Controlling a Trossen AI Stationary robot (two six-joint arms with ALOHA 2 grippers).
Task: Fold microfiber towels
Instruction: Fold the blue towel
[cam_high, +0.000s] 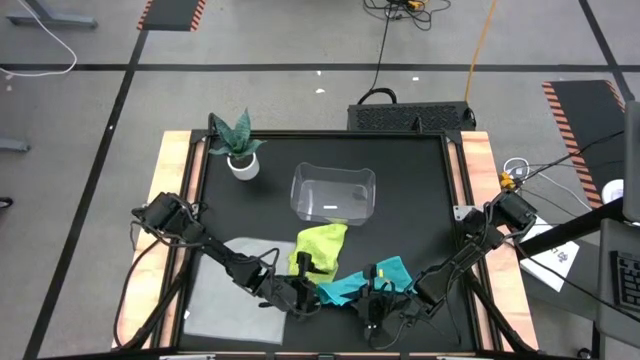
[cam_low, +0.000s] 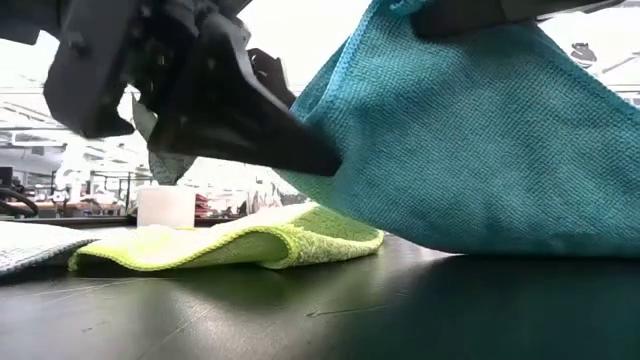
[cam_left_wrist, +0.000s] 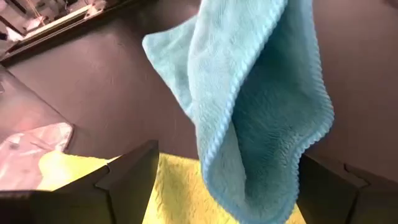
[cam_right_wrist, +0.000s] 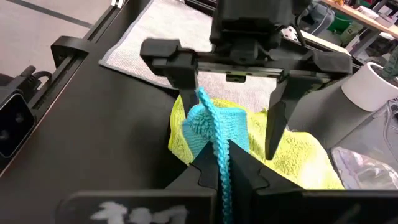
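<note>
Black tabletop (cam_high: 400, 180) is seen beneath both arms. The teal towel (cam_right_wrist: 214, 134) is pinched and lifted by the shut fingers of the right gripper (cam_right_wrist: 219, 163), hanging over the yellow-green towel (cam_right_wrist: 298, 155). The left gripper (cam_right_wrist: 231, 109) is spread wide around the hanging edge. If closed off-target, one layer may be missed, skewing the fold.
</note>
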